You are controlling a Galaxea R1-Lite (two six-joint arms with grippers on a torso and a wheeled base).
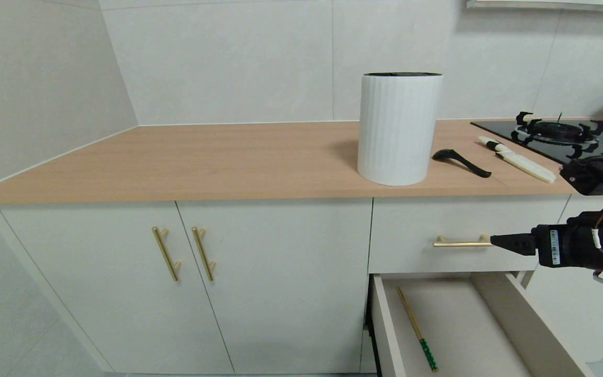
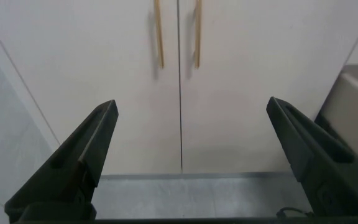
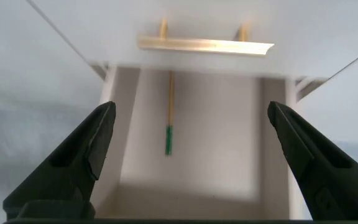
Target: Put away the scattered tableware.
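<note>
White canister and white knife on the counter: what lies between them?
A black spoon lies on the countertop between the white canister and the white knife; the head view shows it.

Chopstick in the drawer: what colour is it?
Chopstick: golden with a green end; clearest in head view.

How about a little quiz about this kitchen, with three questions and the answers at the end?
1. True or false: the lower drawer stands open.
2. Pick one: what lies in that drawer? A) a fork; B) a chopstick with a green end; C) a plate.
3. Fill the gap: the right gripper hangs above the drawer with its fingers ____.

Key: 1 true; 2 B; 3 open.
</note>
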